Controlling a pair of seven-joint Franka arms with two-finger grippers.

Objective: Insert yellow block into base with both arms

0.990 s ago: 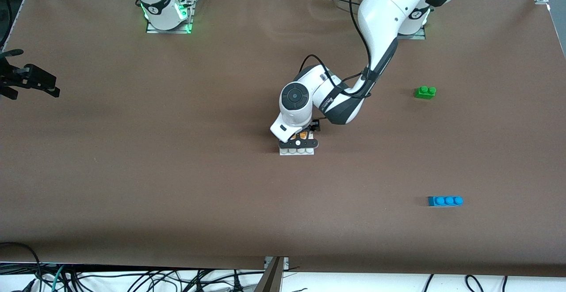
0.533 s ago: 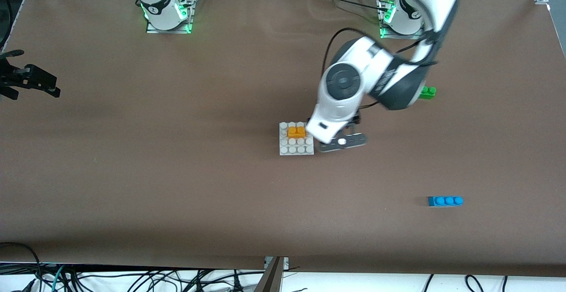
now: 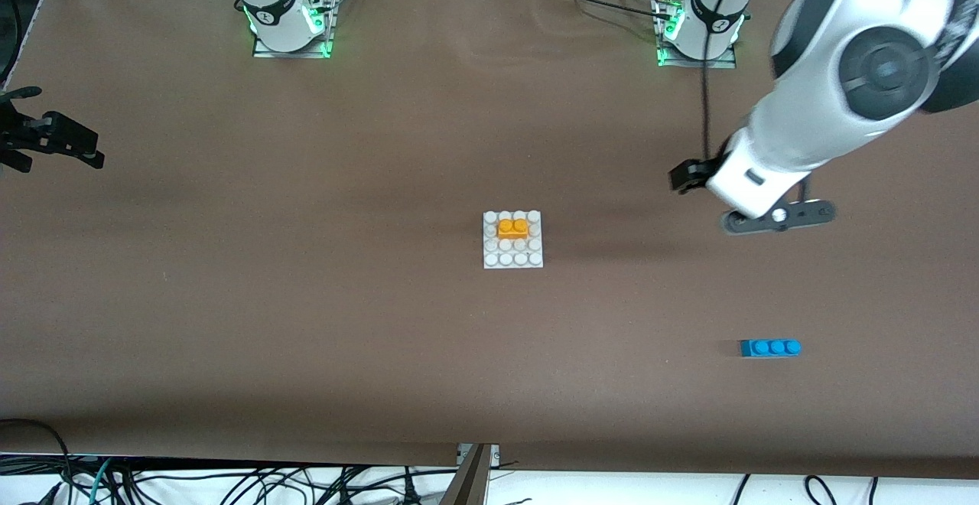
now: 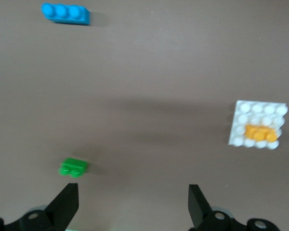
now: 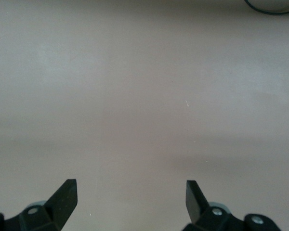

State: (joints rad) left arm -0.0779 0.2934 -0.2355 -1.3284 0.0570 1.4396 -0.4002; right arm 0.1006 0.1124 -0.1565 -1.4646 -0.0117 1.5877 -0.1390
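The yellow block (image 3: 512,227), judged light and rigid, is seated on the base (image 3: 512,259) mid-frame, both grippers (image 4: 132,204) (image 5: 130,202) spread and empty.

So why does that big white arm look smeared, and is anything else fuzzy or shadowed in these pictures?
Front view: the left arm is motion-blurred, while the yellow block on the base and the blue brick look crisp, with a soft shadow on the table beside the base. Left wrist view: everything is slightly soft, including the green brick. Right wrist view: unevenly lit table with soft dark bands.
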